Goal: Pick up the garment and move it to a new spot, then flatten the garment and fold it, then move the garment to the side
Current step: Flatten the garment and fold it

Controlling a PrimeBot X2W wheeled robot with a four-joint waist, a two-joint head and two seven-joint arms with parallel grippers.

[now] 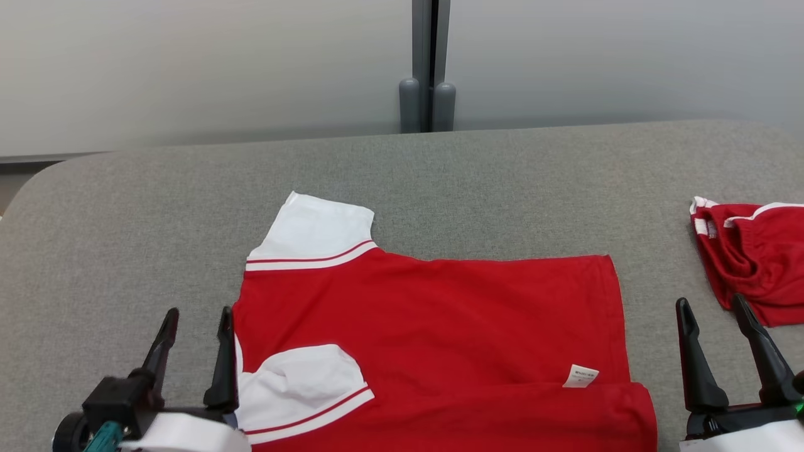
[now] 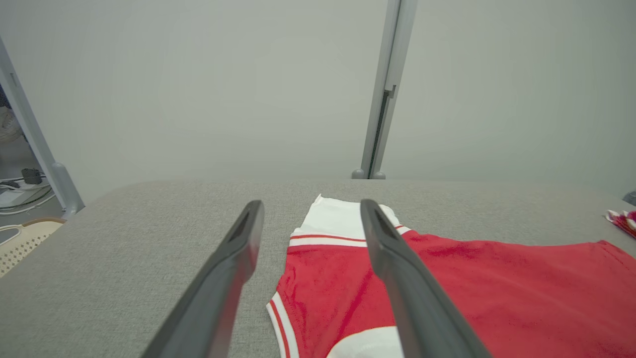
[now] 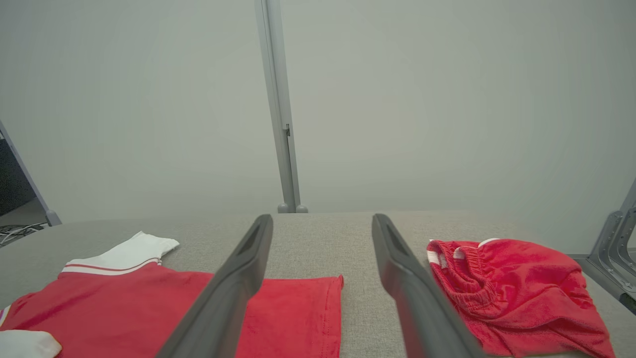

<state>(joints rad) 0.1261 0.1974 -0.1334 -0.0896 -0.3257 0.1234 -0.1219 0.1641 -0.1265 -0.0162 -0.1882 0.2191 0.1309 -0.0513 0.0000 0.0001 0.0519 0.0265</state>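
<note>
Left gripper (image 1: 197, 316), fingers apart, stands just beside the shirt (image 1: 440, 314) at its sleeve end; right gripper (image 1: 710, 302), likewise apart, near its hem. The shirt lies spread on the table (image 1: 125, 220) between them, long axis left to right.

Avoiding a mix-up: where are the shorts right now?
In the head view the shorts lie bunched on the table's right side, just beyond the right gripper and apart from the shirt, bare table between them.

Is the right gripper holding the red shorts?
No, the right gripper is open and empty, with the red shorts lying beside it.
</note>
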